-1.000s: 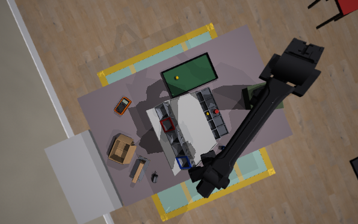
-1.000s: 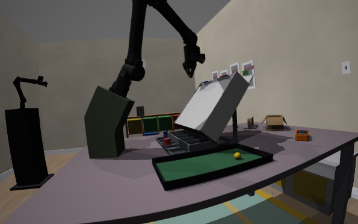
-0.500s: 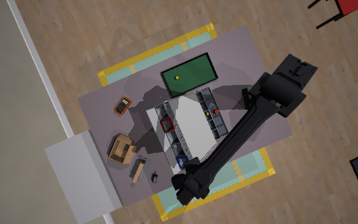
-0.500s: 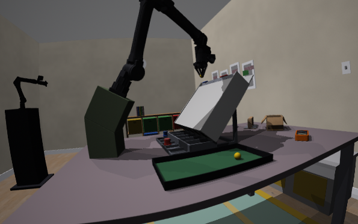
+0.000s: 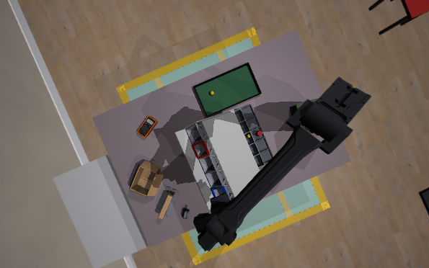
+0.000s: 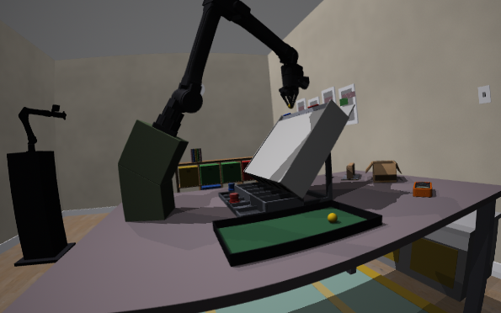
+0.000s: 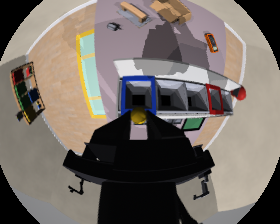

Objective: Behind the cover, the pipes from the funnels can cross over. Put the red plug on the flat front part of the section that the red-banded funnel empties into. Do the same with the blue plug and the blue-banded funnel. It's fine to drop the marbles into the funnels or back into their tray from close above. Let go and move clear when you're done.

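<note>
My gripper (image 6: 290, 105) (image 7: 138, 113) is shut on a yellow marble, just above the near rim of the blue-banded funnel (image 5: 218, 188) (image 6: 287, 114) (image 7: 138, 78). The red-banded funnel (image 5: 198, 143) (image 6: 313, 106) (image 7: 213, 86) is further along the funnel row. The red plug (image 5: 259, 133) (image 6: 234, 198) stands on the flat front part of a section near the middle. A second marble (image 5: 249, 136) lies in the compartment behind it. The blue plug (image 6: 231, 187) stands nearer my gripper than the red one; the arm hides it in the top view. A third marble (image 5: 211, 93) (image 6: 332, 218) lies in the green tray (image 5: 232, 86) (image 6: 275, 236).
The sloping white cover (image 5: 228, 151) (image 6: 275, 143) hides the pipes between funnels and sections. The arm reaches over one end of it. A multimeter (image 5: 147, 126) (image 6: 423, 189), an open cardboard box (image 5: 146, 179) (image 6: 385, 172) and a wooden block (image 5: 166, 203) are beyond the funnels.
</note>
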